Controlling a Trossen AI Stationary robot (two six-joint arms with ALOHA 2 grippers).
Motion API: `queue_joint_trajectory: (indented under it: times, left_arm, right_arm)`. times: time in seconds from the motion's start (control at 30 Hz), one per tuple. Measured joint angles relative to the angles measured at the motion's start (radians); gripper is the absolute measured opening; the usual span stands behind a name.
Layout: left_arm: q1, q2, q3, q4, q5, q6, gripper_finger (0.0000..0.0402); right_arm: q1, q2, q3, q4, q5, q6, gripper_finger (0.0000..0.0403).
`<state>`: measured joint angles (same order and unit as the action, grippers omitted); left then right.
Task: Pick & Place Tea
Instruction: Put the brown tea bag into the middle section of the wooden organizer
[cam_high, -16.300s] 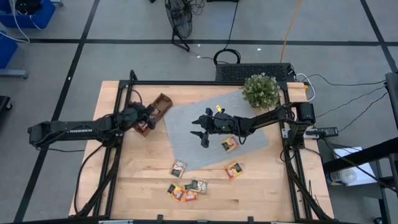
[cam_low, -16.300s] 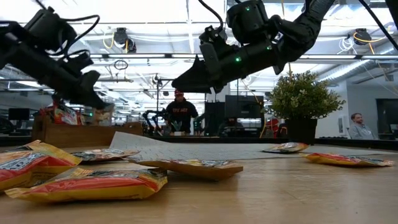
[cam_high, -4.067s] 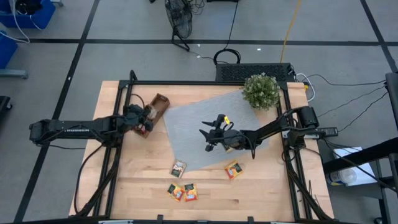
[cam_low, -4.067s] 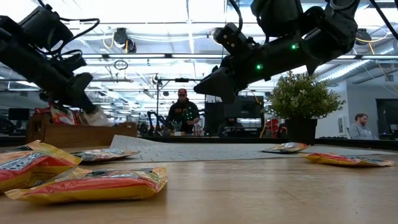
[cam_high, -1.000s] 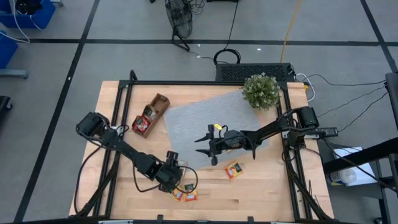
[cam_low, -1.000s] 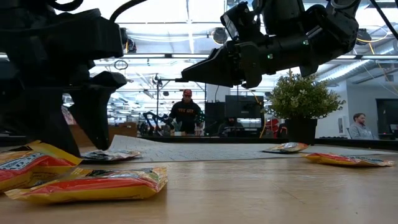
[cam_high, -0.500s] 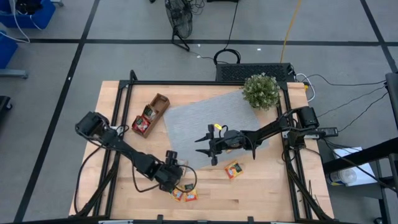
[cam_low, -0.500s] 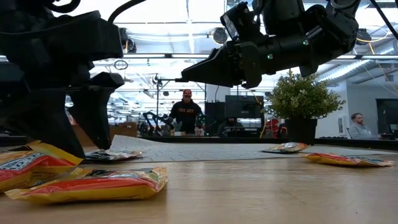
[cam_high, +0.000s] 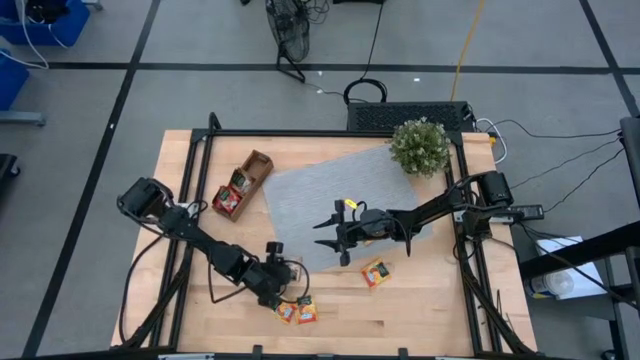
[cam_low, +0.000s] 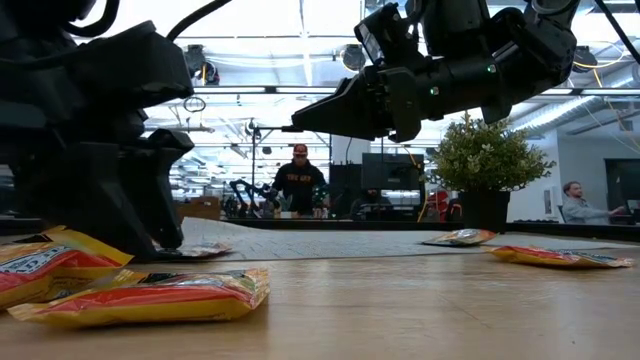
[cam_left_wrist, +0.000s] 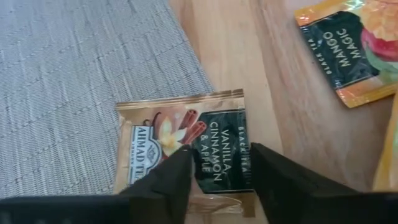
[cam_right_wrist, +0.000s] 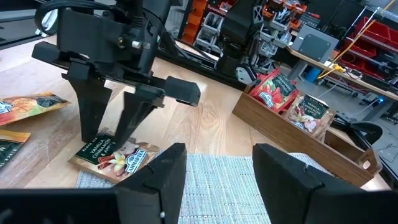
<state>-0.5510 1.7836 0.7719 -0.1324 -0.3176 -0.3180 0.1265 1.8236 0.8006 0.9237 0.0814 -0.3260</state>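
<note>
**Straddling the vanilla sachet at the mat's corner**

Lying flat, the dark-green and gold square tea sachet (cam_left_wrist: 186, 144) labelled vanilla, cinnamon and apple sits half on the grey woven mat (cam_left_wrist: 74, 81) and half on the pale wooden bench (cam_left_wrist: 249, 56), at the mat's near corner. It is square, so no long axis matters; its printed edges run nearly in line with the finger line. The left gripper (cam_left_wrist: 217, 171) stands directly over it, jaws parted with a dark finger pressing down on each side of the label, so the sachet lies between them, not yet lifted by my reading. An orange mango sachet (cam_left_wrist: 351, 50) lies just beside, clear of the fingers. The brown wooden compartment tray (cam_high: 243, 184) is well apart, beside the mat. The right gripper (cam_high: 333, 232) hovers above the mat with jaws parted and empty, farther from this sachet than the left
</note>
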Motion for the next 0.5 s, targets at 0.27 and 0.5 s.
queue_joint_trajectory:
  times: [0.27, 0.5]
  left_arm:
    - [0.002, 0.000, -0.001, -0.003, 0.013, 0.008, 0.0019]
    - [-0.009, -0.044, 0.034, -0.036, 0.035, 0.044, 0.0007]
  right_arm:
    - [0.000, 0.000, 0.000, 0.000, 0.000, 0.000, 0.0171]
    - [0.001, 0.000, 0.000, 0.000, 0.000, 0.000, 0.0171]
